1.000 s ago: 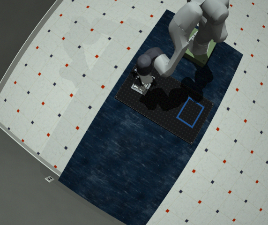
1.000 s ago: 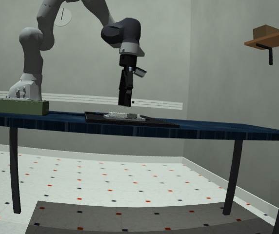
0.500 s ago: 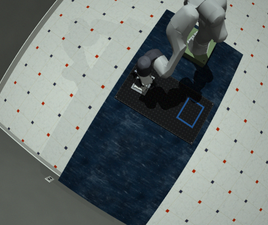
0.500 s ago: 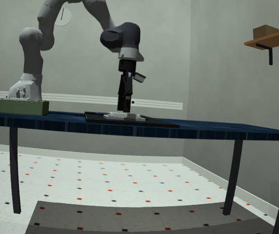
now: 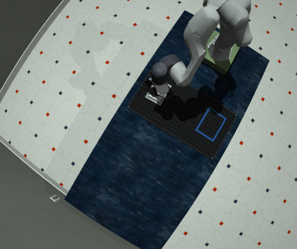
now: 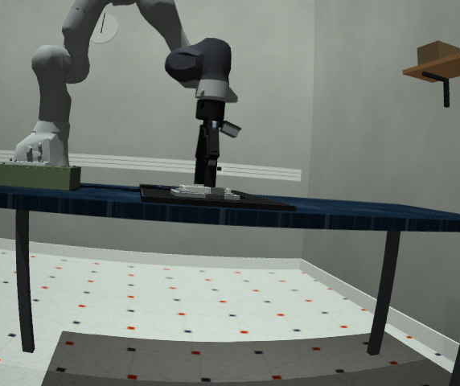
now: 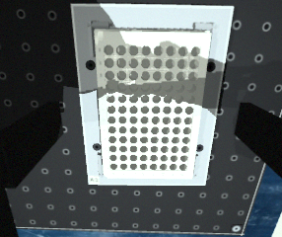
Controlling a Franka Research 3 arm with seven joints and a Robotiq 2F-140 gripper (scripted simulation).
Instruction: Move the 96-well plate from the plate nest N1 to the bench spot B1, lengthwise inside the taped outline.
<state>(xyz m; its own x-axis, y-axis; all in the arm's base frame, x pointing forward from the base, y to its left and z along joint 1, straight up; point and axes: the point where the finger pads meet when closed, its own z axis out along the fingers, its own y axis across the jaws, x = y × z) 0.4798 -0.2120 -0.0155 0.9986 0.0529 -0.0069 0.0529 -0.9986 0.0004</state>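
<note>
The white 96-well plate (image 7: 151, 106) sits in the light grey plate nest (image 7: 153, 94) on the black pegboard. In the wrist view my open gripper (image 7: 148, 128) straddles the plate, one dark finger on each long side, clear of it. In the overhead view the arm covers most of the plate (image 5: 153, 97) at the pegboard's left end. From the side view the fingers (image 6: 205, 182) reach down to just above the plate (image 6: 203, 190). The blue taped outline (image 5: 211, 124) lies at the pegboard's right end, empty.
The black pegboard (image 5: 182, 118) rests on a dark blue table (image 6: 230, 207). The arm's green base block (image 6: 37, 176) stands at the table's back. A wall shelf with a brown box (image 6: 436, 51) hangs far to the right.
</note>
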